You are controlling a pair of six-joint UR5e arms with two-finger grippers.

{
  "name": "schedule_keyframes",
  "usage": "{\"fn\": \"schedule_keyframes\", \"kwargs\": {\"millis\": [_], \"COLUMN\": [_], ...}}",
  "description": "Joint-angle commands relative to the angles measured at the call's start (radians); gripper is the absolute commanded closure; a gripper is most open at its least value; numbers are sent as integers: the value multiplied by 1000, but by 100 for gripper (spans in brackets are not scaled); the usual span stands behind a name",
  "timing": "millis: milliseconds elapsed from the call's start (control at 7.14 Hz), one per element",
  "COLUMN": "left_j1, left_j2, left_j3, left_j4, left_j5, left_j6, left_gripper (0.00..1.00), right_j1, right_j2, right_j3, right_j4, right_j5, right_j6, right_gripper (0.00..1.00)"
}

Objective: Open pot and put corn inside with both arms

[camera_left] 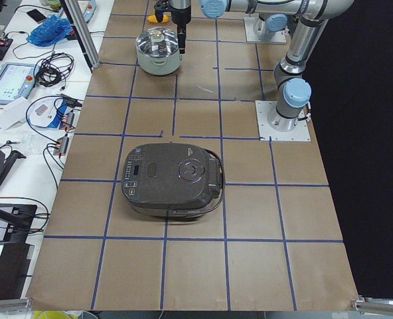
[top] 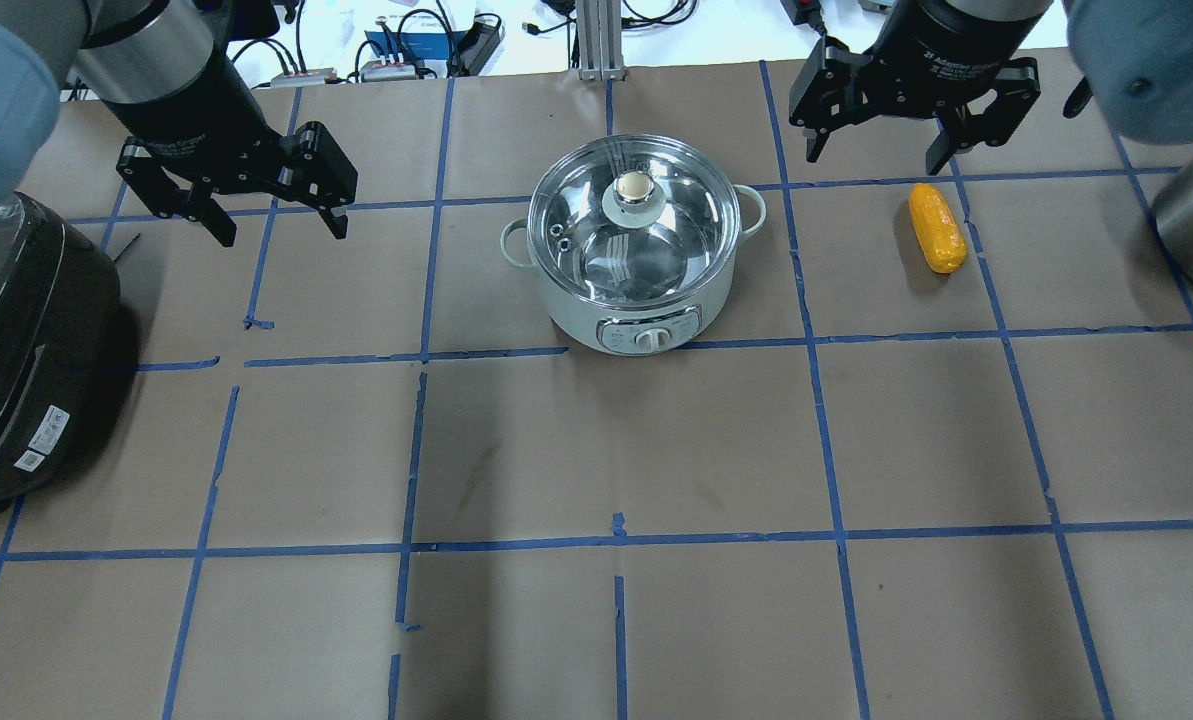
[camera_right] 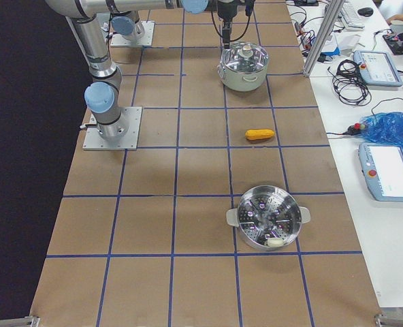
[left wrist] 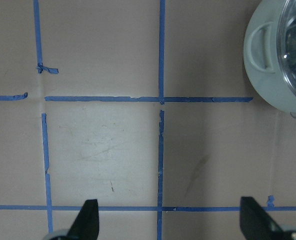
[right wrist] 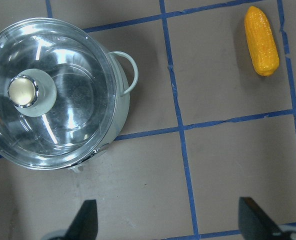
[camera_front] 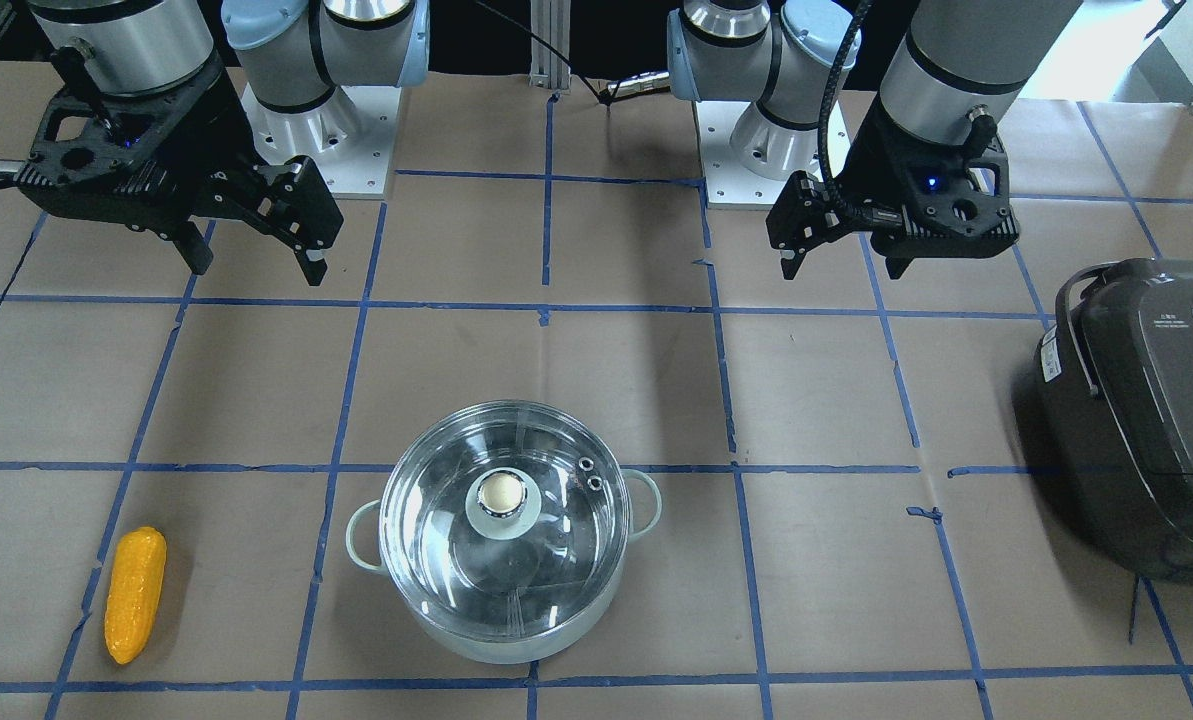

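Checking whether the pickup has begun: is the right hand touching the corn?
Apart. The exterior front-facing view shows the right hand open, with a wide gap between it and the corn.

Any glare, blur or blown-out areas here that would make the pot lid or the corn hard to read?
Overhead exterior: streaky highlights on the glass lid, though its knob is readable; the strip beyond the table is blown out. Right wrist-mounted: similar streaks on the lid, while the corn is sharp and evenly lit. Exterior left: the pot is small and far, detail lost.
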Motion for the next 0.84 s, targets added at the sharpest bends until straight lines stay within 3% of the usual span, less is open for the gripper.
{"fn": "schedule_keyframes", "kwargs": {"millis": [0,560,700], "left_j1": [4,4,-16], "left_j2": [1,-43,-72], "left_j3": [0,29,35], "left_j4": [1,27,109], "left_j5": [0,-6,-18], "left_j6": [1,-13,-16], "left_gripper": [0,0,0], "right_j1": [3,3,3], "right_j2": [-4,-8,-6], "right_j3": [-2,-3,-8], "right_j4": [2,3,3], "right_j5": [0,0,0], "right_j6": [0,0,0], "right_gripper": [0,0,0]}}
